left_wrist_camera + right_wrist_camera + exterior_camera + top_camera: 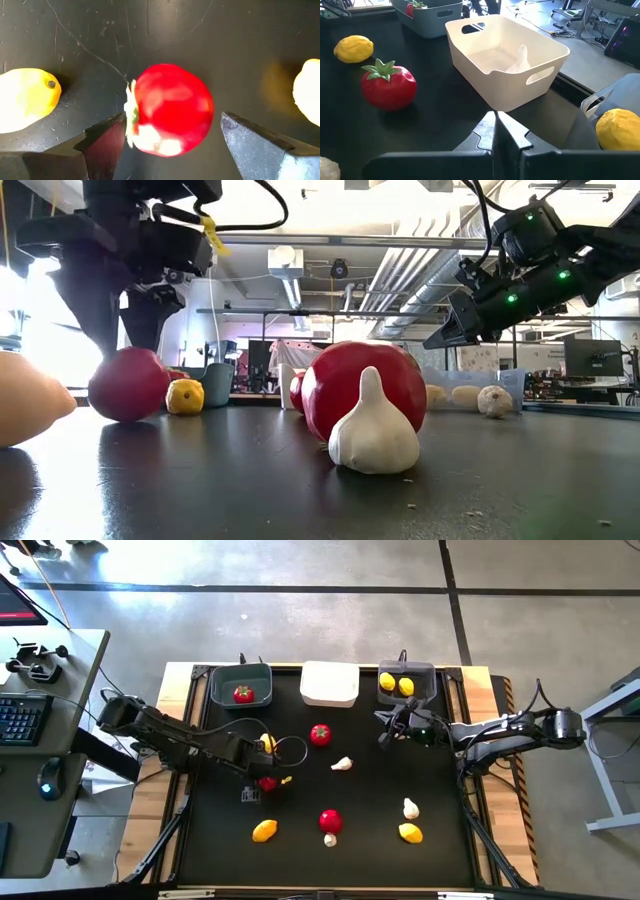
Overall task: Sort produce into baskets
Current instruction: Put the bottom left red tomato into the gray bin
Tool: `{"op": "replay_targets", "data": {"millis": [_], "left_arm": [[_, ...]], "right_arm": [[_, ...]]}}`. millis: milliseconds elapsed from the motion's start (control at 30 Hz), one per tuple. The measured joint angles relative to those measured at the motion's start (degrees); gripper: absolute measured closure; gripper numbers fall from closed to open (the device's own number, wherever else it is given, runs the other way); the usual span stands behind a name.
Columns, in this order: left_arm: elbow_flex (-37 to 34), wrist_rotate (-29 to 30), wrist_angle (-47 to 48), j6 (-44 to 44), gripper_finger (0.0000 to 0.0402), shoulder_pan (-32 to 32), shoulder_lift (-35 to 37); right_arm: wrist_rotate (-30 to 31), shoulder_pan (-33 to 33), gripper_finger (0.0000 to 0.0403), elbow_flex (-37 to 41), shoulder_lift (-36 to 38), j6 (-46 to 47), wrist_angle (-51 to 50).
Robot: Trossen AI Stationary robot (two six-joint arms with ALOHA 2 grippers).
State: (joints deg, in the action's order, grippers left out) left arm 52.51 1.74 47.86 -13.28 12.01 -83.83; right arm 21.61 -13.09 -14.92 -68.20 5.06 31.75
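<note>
The left gripper [266, 783] hangs over the left half of the table [370, 820], fingers [102, 145] spread wide w/ a red tomato [170, 110] between them. In the left wrist view a gap shows on only the right side of the tomato, so it is not clamped; if one finger touches it, I cannot tell. A lemon [27, 97] lies just beside.

The right gripper [383, 735] is near the far right corner, above the table, fingers [495, 132] pressed together, holding nothing.

At the far edge stand 3 baskets: the left grey basket [240, 686] w/ 1 tomato, the white basket [330, 683] in the middle w/ a garlic bulb [520, 60] inside, the right grey basket [405, 680] w/ 2 lemons. Other tomatoes, lemons and garlic lie on the mat, mostly toward the near edge.

No brand, label or readable writing is seen.
</note>
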Motion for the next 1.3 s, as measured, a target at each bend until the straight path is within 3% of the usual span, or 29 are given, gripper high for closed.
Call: {"op": "replay_targets", "data": {"millis": [467,833,1100,1300], "left_arm": [[0.0,0.4,-1.6,3.5,0.0093,-0.3,-4.5],[0.0,0.4,-1.3,4.5,0.0182,-1.7,-4.1],[0.0,0.4,3.9,4.0,0.0194,-8.7,3.1],[0.0,0.4,5.9,4.4,0.0195,-21.1,11.1]], "right_arm": [[0.3,0.0,0.0399,0.0,0.0,0.0,-0.7],[0.2,0.0,0.0399,0.0,0.0,0.0,-0.7],[0.2,0.0,0.0399,0.0,0.0,0.3,-0.8],[0.0,0.0,0.0399,0.0,0.0,0.1,-0.8]]}}
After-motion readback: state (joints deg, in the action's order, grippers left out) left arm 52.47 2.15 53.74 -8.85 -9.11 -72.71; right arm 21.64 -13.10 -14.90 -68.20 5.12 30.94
